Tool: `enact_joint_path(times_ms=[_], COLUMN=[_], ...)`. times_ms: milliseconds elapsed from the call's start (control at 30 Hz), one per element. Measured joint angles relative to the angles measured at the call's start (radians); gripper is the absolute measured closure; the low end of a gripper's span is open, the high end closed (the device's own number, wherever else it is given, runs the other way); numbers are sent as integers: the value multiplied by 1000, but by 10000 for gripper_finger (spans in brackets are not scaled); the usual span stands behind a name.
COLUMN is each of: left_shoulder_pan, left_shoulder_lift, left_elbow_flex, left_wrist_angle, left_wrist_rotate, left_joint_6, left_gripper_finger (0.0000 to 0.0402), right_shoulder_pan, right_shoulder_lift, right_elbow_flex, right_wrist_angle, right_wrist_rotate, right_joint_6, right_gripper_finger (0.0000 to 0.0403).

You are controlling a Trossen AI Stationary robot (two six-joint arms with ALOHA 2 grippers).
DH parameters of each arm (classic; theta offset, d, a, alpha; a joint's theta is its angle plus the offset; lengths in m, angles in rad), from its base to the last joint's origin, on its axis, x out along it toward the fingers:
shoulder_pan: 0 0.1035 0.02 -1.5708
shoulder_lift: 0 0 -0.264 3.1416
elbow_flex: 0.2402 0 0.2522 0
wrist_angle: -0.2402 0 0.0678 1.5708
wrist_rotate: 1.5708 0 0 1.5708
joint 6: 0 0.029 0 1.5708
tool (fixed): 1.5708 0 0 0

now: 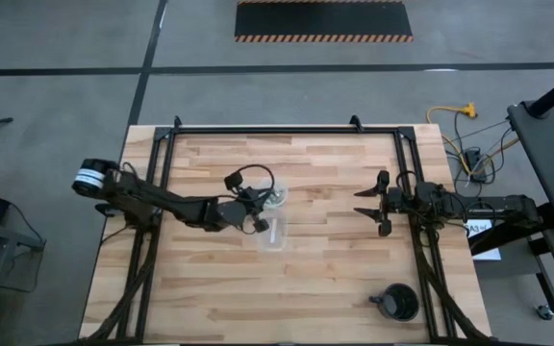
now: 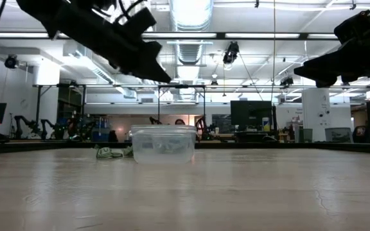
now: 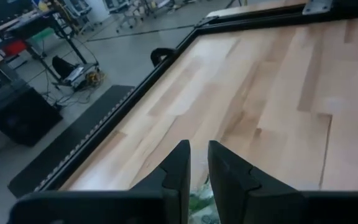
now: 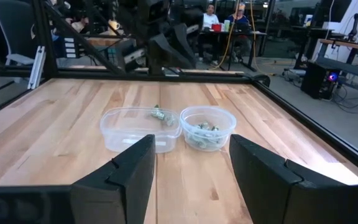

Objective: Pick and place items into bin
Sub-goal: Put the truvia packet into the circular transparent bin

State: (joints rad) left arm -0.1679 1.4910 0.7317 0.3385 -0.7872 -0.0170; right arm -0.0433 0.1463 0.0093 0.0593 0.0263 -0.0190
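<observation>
The bin (image 4: 207, 128) is a small round clear cup on the table's middle, and several pale green bits (image 4: 205, 129) lie in it. Beside it on the near side stands a clear rectangular container (image 4: 138, 129) with one green bit (image 4: 160, 115) at its far rim. My left gripper (image 3: 199, 165) hangs high over the two containers (image 1: 260, 224). Its fingers stand a narrow gap apart with nothing between the tips, and green bits (image 3: 201, 204) show below through the gap. My right gripper (image 4: 191, 168) waits open near the table's right edge (image 1: 368, 204), pointing at the containers.
A black round cup with a handle (image 1: 397, 303) stands near the table's near right corner. A black frame rail (image 1: 277, 130) runs along the far edge and down both sides. Bare wood (image 1: 210, 288) lies near of the containers. People sit in the room beyond the table (image 4: 211, 15).
</observation>
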Motion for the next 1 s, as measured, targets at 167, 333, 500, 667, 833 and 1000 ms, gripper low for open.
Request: enact_joint_path(times_ms=[167, 333, 500, 667, 833, 1000], left_shoulder_pan=[-29, -52, -57, -57, -57, -56], left_shoulder_lift=[-75, -104, -104, -105, -104, -104], left_elbow_flex=[-4, -6, -6, -6, -6, -6], left_wrist_angle=[-103, -113, -117, -115, -114, -112], left_wrist_rotate=[2, 13, 27, 28, 28, 27], left_joint_6=[-4, -3, -2, -2, -2, -2], left_gripper_finger=[362, 362, 362, 362, 362, 362], right_shoulder_pan=[0, 0, 0, 0, 0, 0], right_shoulder_lift=[0, 2, 2, 2, 1, 1], right_elbow_flex=[0, 0, 0, 0, 0, 0], right_wrist_angle=[0, 0, 0, 0, 0, 0], right_wrist_rotate=[2, 1, 1, 1, 1, 1], right_joint_6=[0, 0, 0, 0, 0, 0], right_gripper_finger=[206, 207, 207, 207, 206, 207])
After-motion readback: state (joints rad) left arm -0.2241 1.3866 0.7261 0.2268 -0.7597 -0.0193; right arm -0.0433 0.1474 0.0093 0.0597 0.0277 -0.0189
